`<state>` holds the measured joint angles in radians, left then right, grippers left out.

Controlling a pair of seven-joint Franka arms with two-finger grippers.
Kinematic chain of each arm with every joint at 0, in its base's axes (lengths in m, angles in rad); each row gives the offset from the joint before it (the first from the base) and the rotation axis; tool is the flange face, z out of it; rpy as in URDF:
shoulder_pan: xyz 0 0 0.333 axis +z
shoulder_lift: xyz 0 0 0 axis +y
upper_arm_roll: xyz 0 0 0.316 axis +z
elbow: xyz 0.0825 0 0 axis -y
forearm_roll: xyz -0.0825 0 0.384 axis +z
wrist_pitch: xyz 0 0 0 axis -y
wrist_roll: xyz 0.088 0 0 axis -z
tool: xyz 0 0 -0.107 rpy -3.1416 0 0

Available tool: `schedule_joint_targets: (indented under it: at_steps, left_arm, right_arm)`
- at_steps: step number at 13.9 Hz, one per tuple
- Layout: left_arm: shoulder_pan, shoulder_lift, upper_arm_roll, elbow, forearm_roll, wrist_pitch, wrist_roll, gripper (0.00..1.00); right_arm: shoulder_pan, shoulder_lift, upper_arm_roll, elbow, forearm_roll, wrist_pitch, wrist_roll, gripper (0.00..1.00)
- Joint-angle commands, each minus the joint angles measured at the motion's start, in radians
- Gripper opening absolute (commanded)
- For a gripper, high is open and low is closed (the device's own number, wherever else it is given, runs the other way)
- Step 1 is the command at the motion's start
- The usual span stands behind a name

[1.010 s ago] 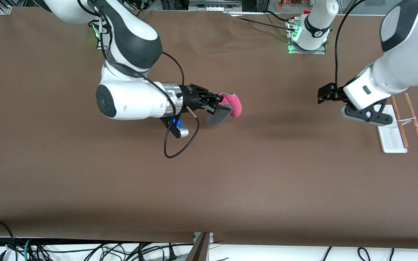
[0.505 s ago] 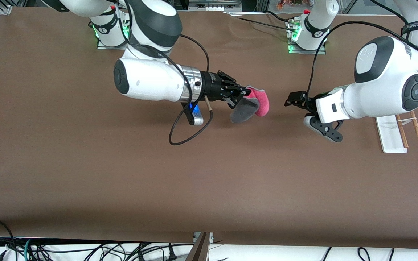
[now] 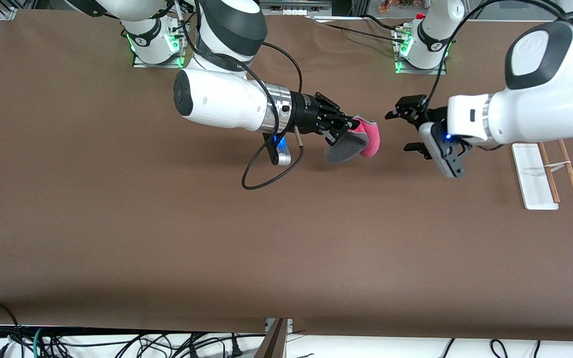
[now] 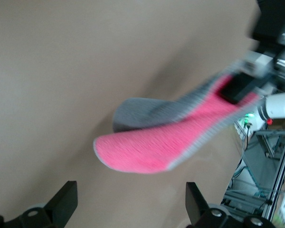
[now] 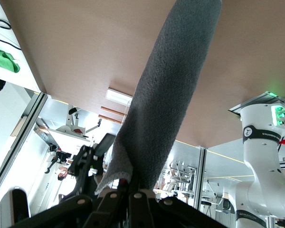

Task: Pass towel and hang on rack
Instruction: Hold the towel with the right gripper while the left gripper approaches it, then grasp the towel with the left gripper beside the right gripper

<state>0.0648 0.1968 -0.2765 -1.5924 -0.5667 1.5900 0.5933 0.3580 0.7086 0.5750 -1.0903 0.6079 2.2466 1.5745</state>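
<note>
Midway through the handover, the right gripper [image 3: 347,130] pinches the towel [image 3: 353,141] aloft; the left gripper [image 3: 406,130], jaws spread beside it, must close in before the rack [image 3: 535,176].

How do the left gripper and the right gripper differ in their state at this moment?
The right gripper is shut on the towel, which is pink on one face and grey on the other; the left gripper is open and holds nothing. The right gripper presents the towel toward the left gripper; the left gripper faces the towel, a small gap away. The left gripper is closer to the rack. Both are in the air over the table.
</note>
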Motion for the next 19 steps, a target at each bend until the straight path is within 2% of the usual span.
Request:
schedule_joint_targets:
  at_steps: [1, 4, 7, 9, 10, 11, 13, 15, 19]
  left_arm:
    - [0.006, -0.074, -0.006, -0.047, -0.029, -0.004, 0.075, 1.0]
    - [-0.002, -0.076, -0.042, -0.076, -0.019, 0.071, 0.074, 0.99]
    - [-0.003, -0.076, -0.102, -0.15, -0.006, 0.215, 0.063, 0.99]
    - [-0.005, -0.068, -0.107, -0.17, -0.004, 0.261, 0.065, 0.98]
    - [-0.005, -0.065, -0.107, -0.17, 0.008, 0.266, 0.065, 0.91]
    - [-0.003, -0.065, -0.107, -0.166, 0.036, 0.266, 0.065, 0.56]
    - [-0.003, -0.062, -0.105, -0.169, 0.042, 0.263, 0.065, 0.17]
    - [0.003, -0.057, -0.104, -0.169, 0.044, 0.262, 0.066, 0.01]
    - [0.009, -0.059, -0.102, -0.162, 0.044, 0.251, 0.063, 0.0]
  right_arm:
    - [0.001, 0.008, 0.009, 0.02, 0.013, 0.005, 0.021, 0.0]
    - [0.001, 0.008, 0.009, 0.02, 0.013, 0.007, 0.019, 0.0]
    - [0.001, 0.008, 0.009, 0.02, 0.013, 0.005, 0.019, 0.0]
    - [0.001, 0.008, 0.009, 0.02, 0.013, 0.005, 0.019, 0.0]
    - [-0.001, 0.008, 0.009, 0.02, 0.013, 0.005, 0.019, 0.0]
    - [-0.001, 0.008, 0.009, 0.02, 0.013, 0.007, 0.019, 0.0]
    - [-0.001, 0.008, 0.009, 0.02, 0.013, 0.007, 0.019, 0.0]
    - [-0.001, 0.008, 0.009, 0.02, 0.013, 0.005, 0.019, 0.0]
    - [-0.001, 0.008, 0.009, 0.02, 0.015, 0.007, 0.021, 0.0]
